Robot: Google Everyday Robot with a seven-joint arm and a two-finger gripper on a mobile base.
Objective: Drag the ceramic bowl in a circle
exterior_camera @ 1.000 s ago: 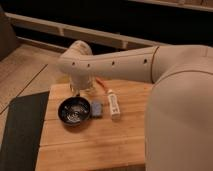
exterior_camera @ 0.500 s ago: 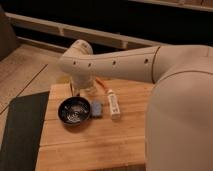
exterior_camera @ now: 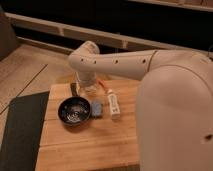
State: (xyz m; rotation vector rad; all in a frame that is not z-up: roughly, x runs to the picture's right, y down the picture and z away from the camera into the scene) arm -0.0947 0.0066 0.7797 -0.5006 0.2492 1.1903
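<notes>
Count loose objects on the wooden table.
At least 5: black ceramic bowl at left, blue-grey block beside it, white tube right of that, clear jar under the claw, dark item behind the bowl. Claw hangs behind the bowl; arm may hide more.

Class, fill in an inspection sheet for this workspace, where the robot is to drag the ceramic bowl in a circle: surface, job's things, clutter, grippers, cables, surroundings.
Surface: wooden table, light planks.
Job's things: ceramic bowl, black, upright, on the table's left part, not held.
Clutter: blue-grey block close beside the bowl's right rim, cannot tell if touching; white tube lying flat, right of the block; clear jar under the gripper; dark item behind the bowl.
Grippers: gripper near the table's far edge, behind the bowl, fingers open, holding nothing.
Cables: thin orange strand beside the wrist; cannot tell whether it is a cable.
Surroundings: dark mat left of the table; pale rail along the dark wall behind.
</notes>
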